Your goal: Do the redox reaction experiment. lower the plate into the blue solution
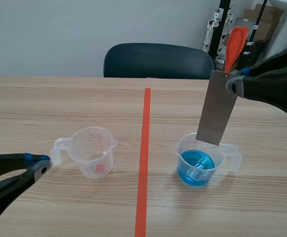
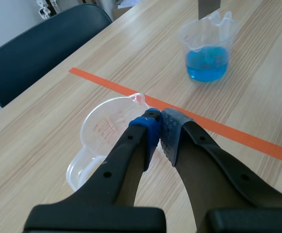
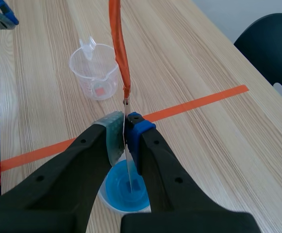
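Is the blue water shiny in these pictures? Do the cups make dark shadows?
Scene view: white glints curl on the blue water; the empty cup casts only a faint, soft shadow. Left wrist view: a bright glint on that cup's spout. Right wrist view: the water looks mostly even blue.

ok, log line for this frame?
right hand: shut on plate | plate: lower edge at blue-solution cup rim | left hand: shut, beside empty cup
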Controlling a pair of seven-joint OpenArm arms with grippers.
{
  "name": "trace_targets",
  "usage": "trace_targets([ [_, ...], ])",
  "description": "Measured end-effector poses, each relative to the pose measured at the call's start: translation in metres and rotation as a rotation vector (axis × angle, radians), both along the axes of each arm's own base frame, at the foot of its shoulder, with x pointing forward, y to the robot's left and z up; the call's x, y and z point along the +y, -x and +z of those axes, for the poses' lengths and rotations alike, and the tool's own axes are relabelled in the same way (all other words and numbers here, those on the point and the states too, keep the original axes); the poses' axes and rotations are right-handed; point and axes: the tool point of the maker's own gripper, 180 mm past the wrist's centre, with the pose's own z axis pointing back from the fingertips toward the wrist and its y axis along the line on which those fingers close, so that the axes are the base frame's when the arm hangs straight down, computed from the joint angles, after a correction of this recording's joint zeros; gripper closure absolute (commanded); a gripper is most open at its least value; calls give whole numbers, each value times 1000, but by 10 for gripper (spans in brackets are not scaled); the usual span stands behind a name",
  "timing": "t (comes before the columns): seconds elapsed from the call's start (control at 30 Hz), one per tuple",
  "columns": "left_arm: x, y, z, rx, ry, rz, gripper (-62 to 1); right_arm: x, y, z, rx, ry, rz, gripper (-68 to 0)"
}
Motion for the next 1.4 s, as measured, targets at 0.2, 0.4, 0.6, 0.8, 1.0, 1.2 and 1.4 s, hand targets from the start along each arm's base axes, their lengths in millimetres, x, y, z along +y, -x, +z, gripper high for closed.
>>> trace_targets([
  [0.2, 0, 40, -21, 17, 32, 27, -27, -5, -4, -1, -10, -22, -18, -4],
  [0.4, 16, 69, -51, 95, 156, 114, -27, -5, 0, -14, 3, -10, -12, -4],
  [0.6, 9, 91, -69, 89, 179, 88, -27, -3, -4, -23, 9, -25, -26, -4],
  [0.8, -25, 98, -88, 38, 162, -11, -27, -1, 3, -38, 21, -15, -13, -4],
  [1.0, -38, 89, -94, -20, 206, -20, -27, 1, 2, -46, 22, -28, -19, -4],
  [1.2, -37, 80, -91, -158, 216, -20, -27, 2, 1, -53, 13, -42, -23, -4],
  [1.4, -34, 80, -108, -152, 173, 21, -26, -5, -3, -71, 9, -9, -37, -4],
])
